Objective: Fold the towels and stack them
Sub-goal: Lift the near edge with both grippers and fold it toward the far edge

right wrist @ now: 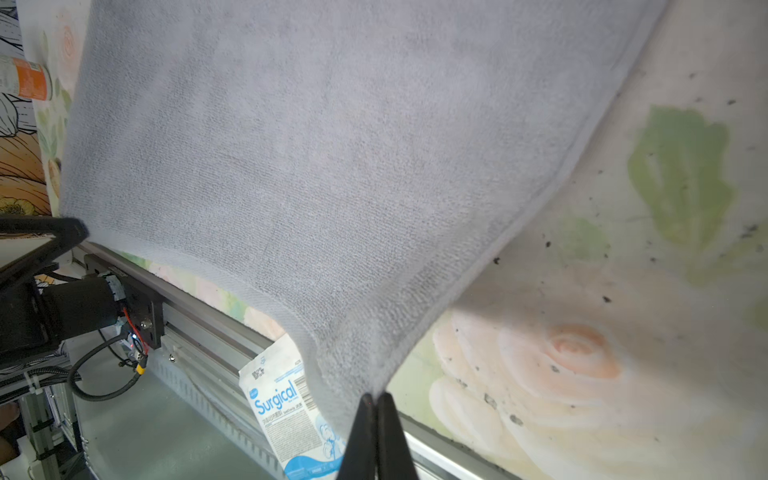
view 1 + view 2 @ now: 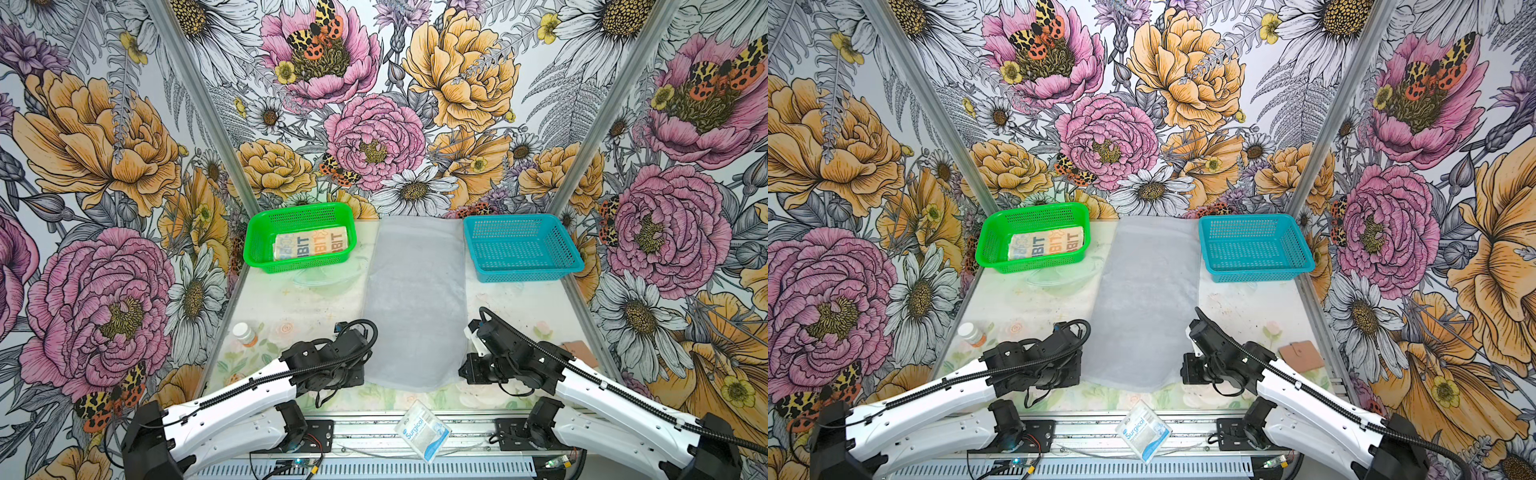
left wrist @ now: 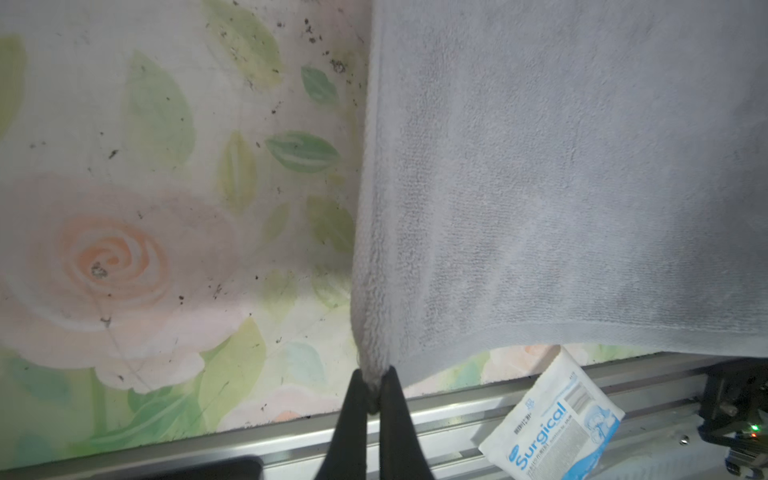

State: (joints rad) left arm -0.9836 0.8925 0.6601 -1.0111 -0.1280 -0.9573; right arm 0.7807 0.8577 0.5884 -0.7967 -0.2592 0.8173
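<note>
- The bench carries everything. I work at its near edge, with two baskets at the far end.
- The grey towel is the largest thing on it. It lies spread flat in a long strip down the middle, from between the baskets to the near edge.
- The green basket at far left holds the folded RABBIT towel. The blue basket at far right looks empty. I cannot make out a third towel.
- My left tool is closed tight on the towel's near left corner, with the cloth bunched between the tips.
- My right tool is closed the same way on the near right corner. In the wrist views the near hem sags in a shallow arc between the two grips.
- The Surgical packet lies on the rail on my side of that hem. It is not part of the job.
- I judge the step in hand to be the first fold of the grey towel, with one towel done and stowed.
- Next I should raise both corners together and level, then carry them over to meet the far hem. I must keep the cloth taut between the tools so the fold lands square, then let go.
</note>
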